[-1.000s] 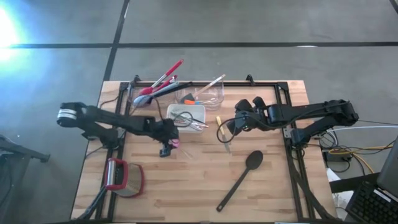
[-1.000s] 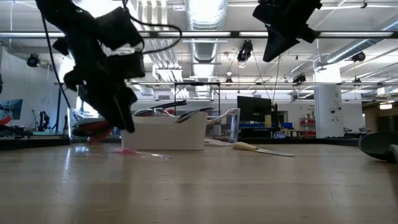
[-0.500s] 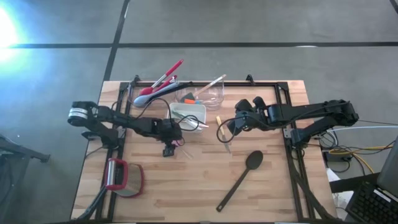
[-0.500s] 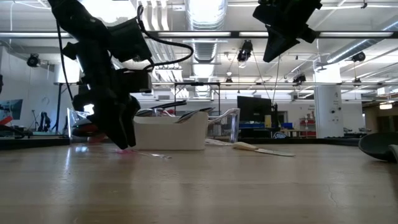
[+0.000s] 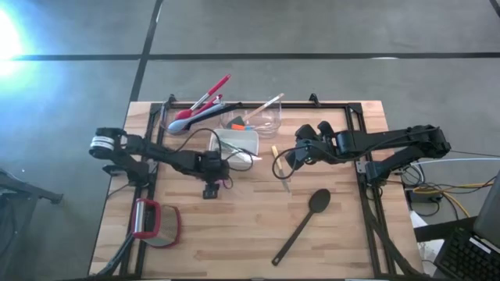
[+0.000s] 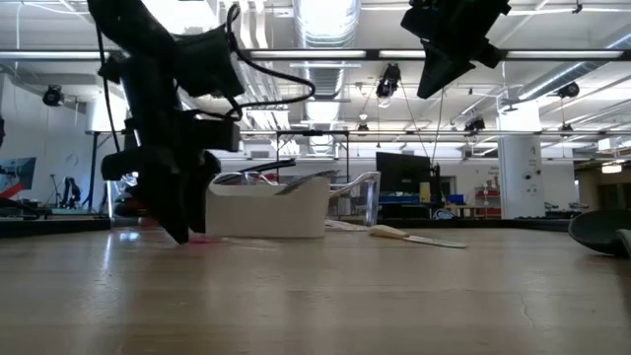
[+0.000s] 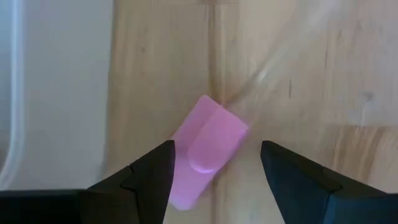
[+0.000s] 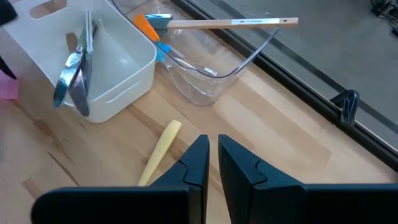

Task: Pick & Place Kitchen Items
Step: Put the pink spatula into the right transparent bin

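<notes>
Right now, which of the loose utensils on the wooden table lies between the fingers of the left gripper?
The pink spatula: it lies flat just in front of the white dish, framed by the open left gripper. The black spoon lies far off, untouched.

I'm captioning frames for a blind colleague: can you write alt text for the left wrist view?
The left gripper has its two dark fingers open on either side of a small pink piece lying flat on the wooden table. A white dish wall stands beside it.
</notes>
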### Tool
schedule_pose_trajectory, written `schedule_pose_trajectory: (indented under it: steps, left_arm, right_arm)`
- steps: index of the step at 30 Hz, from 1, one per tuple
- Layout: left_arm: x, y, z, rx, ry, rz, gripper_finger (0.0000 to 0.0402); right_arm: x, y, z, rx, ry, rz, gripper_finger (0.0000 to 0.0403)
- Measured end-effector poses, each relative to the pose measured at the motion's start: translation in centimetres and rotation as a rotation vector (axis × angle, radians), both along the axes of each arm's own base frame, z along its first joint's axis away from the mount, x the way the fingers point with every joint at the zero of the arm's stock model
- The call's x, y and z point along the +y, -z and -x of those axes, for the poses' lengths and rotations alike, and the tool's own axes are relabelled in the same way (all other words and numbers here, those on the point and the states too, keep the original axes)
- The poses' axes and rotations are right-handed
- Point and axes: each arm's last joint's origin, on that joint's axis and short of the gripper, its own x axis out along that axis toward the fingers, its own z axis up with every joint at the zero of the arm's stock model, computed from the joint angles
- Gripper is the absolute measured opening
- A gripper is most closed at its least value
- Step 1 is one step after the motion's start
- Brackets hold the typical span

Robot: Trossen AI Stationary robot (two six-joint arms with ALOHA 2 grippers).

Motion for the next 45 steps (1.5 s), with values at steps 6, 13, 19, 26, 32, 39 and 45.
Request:
schedule_pose_trajectory:
  steps: [6, 13, 19, 26, 32, 39, 45]
  left_arm:
    - [-0.7, -1.9, -1.2, -0.03, 0.046, -0.166, 0.0234]
    - [-1.0, -1.9, -1.3, -0.032, 0.042, -0.105, 0.0233]
    - [-1.2, -0.6, -1.0, 0.044, 0.078, -0.099, 0.0234]
    - [-1.2, 0.8, -1.4, 0.098, 0.138, -0.071, 0.023]
    - [-1.5, 0.9, -1.4, 0.094, 0.142, 0.114, 0.0217]
    - [-1.6, 0.4, -1.3, 0.089, 0.149, 0.163, 0.0211]
    - [-1.6, 0.3, -1.2, 0.087, 0.174, 0.095, 0.0208]
  right_arm:
    - [0.0, 0.0, 0.0, 0.001, -0.003, 0.001, 0.0029]
    - [0.0, 0.0, 0.0, 0.011, -0.011, 0.004, 0.0029]
    - [0.0, 0.0, 0.0, 0.014, -0.015, 0.008, 0.0029]
    - [0.0, 0.0, 0.0, 0.014, -0.015, 0.007, 0.0029]
    - [0.0, 0.0, 0.0, 0.014, -0.015, 0.006, 0.0029]
    - [0.0, 0.0, 0.0, 0.014, -0.016, 0.006, 0.0029]
    - [0.0, 0.0, 0.0, 0.014, -0.016, 0.005, 0.0029]
